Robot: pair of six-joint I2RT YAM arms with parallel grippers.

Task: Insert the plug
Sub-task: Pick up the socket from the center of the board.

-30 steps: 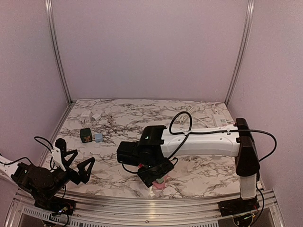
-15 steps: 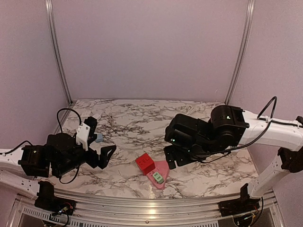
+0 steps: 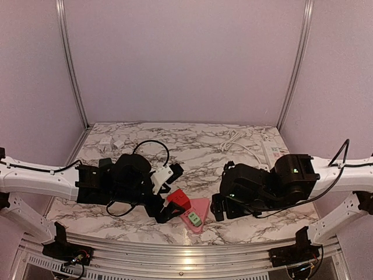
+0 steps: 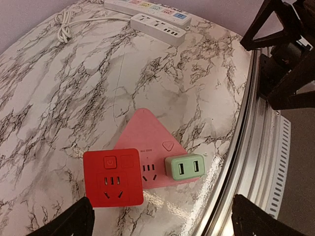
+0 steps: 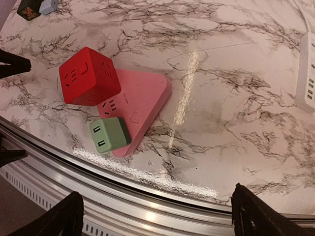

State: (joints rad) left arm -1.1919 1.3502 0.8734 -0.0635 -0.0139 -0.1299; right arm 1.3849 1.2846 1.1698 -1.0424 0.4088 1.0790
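Left fingers [image 4: 69, 223] spread wide, nothing between. Right fingers [image 5: 56, 219] likewise spread, empty. Both hover at near desk edge, either side of pink triangular plastic socket base [image 5: 142, 93] lying on marbled desk [image 4: 74, 73]. Small green plastic two-port plug [image 5: 109, 134] sits on base corner nearest rail, looks seated flush. Red plastic cube adapter [image 5: 88, 76] on next corner; three-pin socket between them free. Judgement: insertion isn't finished, left gripper approaching red cube. Next move calls for lowering left gripper to red cube and closing on it; press-check if seating is doubtful.
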